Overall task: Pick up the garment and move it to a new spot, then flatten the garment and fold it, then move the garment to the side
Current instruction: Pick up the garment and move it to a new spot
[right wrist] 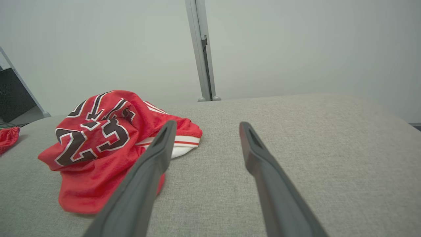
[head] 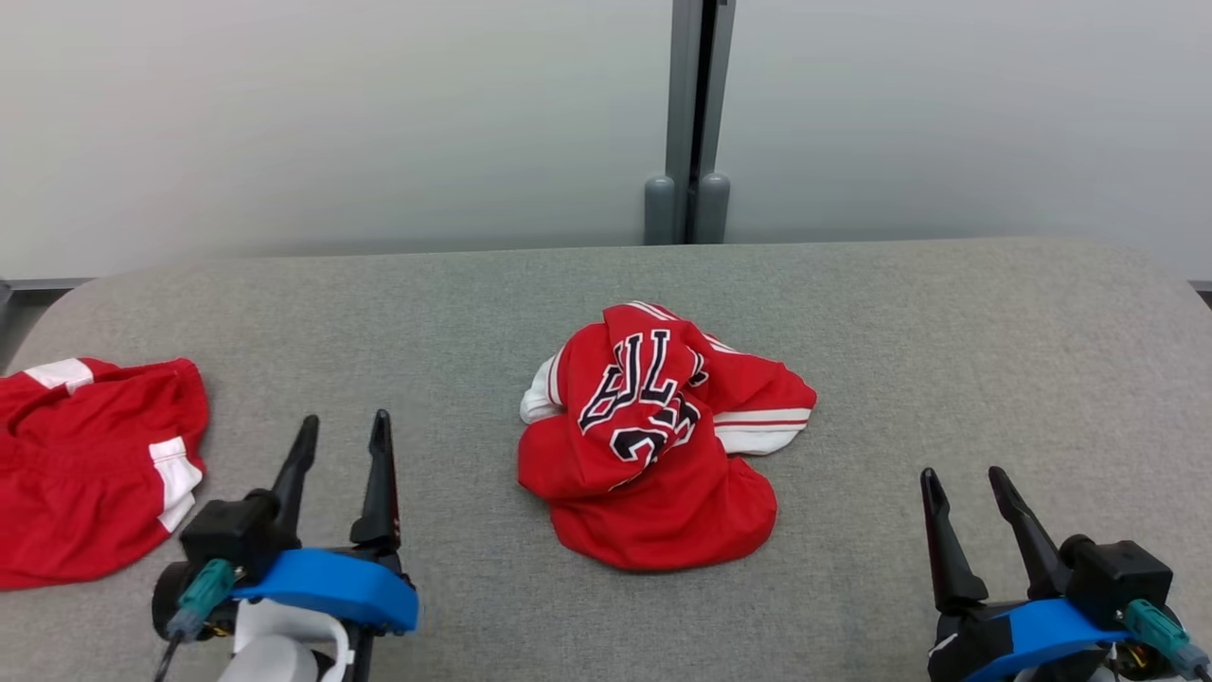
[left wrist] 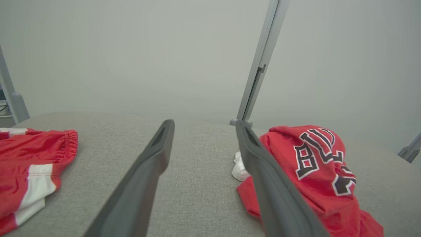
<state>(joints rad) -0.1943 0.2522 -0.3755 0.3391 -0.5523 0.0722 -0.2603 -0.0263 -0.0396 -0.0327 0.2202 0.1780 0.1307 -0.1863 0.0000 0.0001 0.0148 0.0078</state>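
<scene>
A grey cloth-covered bench [head: 947, 332] stands before a pale wall. One red jersey [head: 653, 445] with black-and-white lettering lies in a crumpled heap near the middle of the bench, with white trim showing at its left and right edges. I take it to be the garment I am to handle. It is neither flat nor folded. I cannot tell whether it has been carried to its new spot, and by my reckoning flattening, folding and moving it aside are all left to do.

My left jaws stand open and hold nothing, low over the bench to the left of the jersey and apart from it. My right jaws also stand open and empty, well to the jersey's right.

Counted: two red garments, the jersey and one pair of red shorts [head: 90, 464] with white side panels at the bench's left edge. There are two sets of jaws, one bench and one grey post [head: 688, 114] behind.
</scene>
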